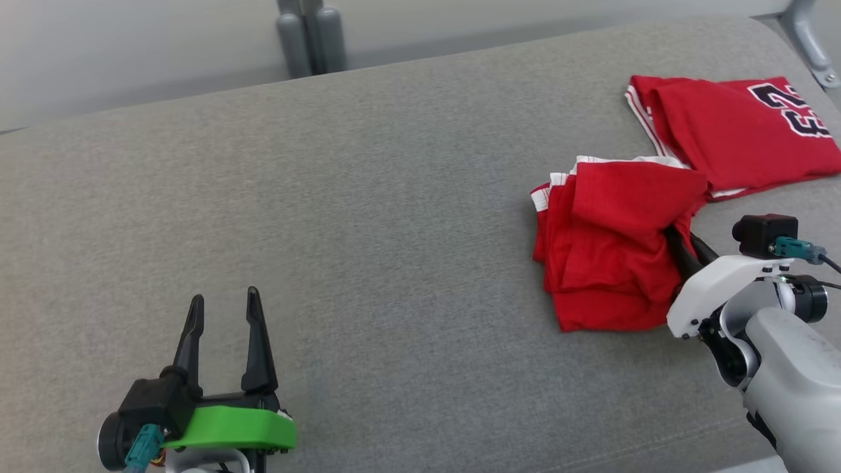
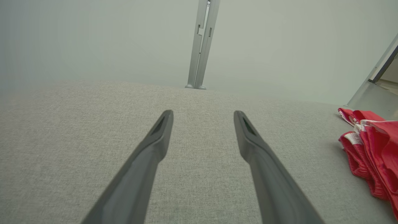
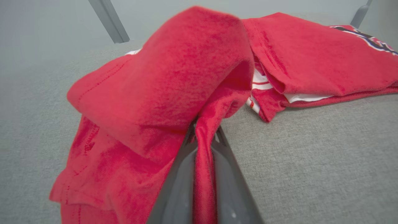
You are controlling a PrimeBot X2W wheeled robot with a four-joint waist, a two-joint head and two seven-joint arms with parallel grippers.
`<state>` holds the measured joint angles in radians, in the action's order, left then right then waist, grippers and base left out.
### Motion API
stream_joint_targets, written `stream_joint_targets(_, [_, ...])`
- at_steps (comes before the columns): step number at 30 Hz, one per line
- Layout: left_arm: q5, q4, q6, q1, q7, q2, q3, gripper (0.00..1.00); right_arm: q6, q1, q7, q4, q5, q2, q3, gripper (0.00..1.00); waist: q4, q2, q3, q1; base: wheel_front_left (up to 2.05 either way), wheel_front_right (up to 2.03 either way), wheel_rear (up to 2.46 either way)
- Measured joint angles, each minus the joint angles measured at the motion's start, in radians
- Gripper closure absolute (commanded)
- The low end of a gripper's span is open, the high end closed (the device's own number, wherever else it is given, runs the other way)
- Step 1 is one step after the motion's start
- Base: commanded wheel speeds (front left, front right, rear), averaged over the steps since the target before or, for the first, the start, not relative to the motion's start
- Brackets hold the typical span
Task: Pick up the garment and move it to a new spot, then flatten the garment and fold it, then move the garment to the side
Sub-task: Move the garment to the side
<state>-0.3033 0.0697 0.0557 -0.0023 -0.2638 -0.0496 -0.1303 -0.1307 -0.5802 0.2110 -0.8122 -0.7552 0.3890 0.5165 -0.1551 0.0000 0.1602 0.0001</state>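
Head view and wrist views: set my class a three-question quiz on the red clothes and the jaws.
1. True or false: the left jaws are shut on cloth.
2. The right jaws pinch: A the crumpled red garment; B the folded jersey; C nothing.
3. Fill in: the folded jersey bears the number ___.
Key: 1 false; 2 A; 3 23.

My garment (image 1: 611, 263) is red with white-striped trim; the jersey (image 1: 729, 138) beyond it red, navy numerals edged white; my left claw (image 1: 225, 293) black, green-based.
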Motion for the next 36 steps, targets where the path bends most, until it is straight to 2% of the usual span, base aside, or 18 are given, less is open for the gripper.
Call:
stream_joint_targets(7, [0.018,0.016,-0.019,-0.039,0.000,0.001,-0.005,0.00,0.000,-0.026,0.014,-0.004,0.023,-0.013,-0.004,1.00,-0.100,0.0000,0.027,0.0000,0.00,0.00,0.00])
stream_joint_targets(13, [0.023,0.028,-0.021,-0.056,0.000,0.001,-0.010,0.00,0.000,-0.087,0.028,-0.044,0.060,-0.039,-0.006,1.00,-0.122,0.0000,0.069,0.0000,0.00,0.00,0.00])
stream_joint_targets(21, [0.023,0.033,-0.021,-0.072,0.000,0.001,-0.005,0.00,0.000,-0.231,0.045,-0.144,0.123,-0.024,-0.064,1.00,-0.062,0.0000,0.087,0.0000,0.00,0.00,0.00])
stream_joint_targets(27, [0.024,0.031,-0.021,-0.077,0.000,0.001,-0.002,0.00,0.000,-0.322,0.049,-0.225,0.178,0.045,-0.119,1.00,0.002,0.0000,0.102,0.0000,0.00,0.00,0.00])
stream_joint_targets(36, [0.050,0.026,-0.026,-0.094,0.000,0.001,-0.007,0.00,0.000,-0.420,0.051,-0.346,0.290,0.177,-0.131,1.00,0.086,0.0000,0.159,0.0000,0.00,0.00,0.00])
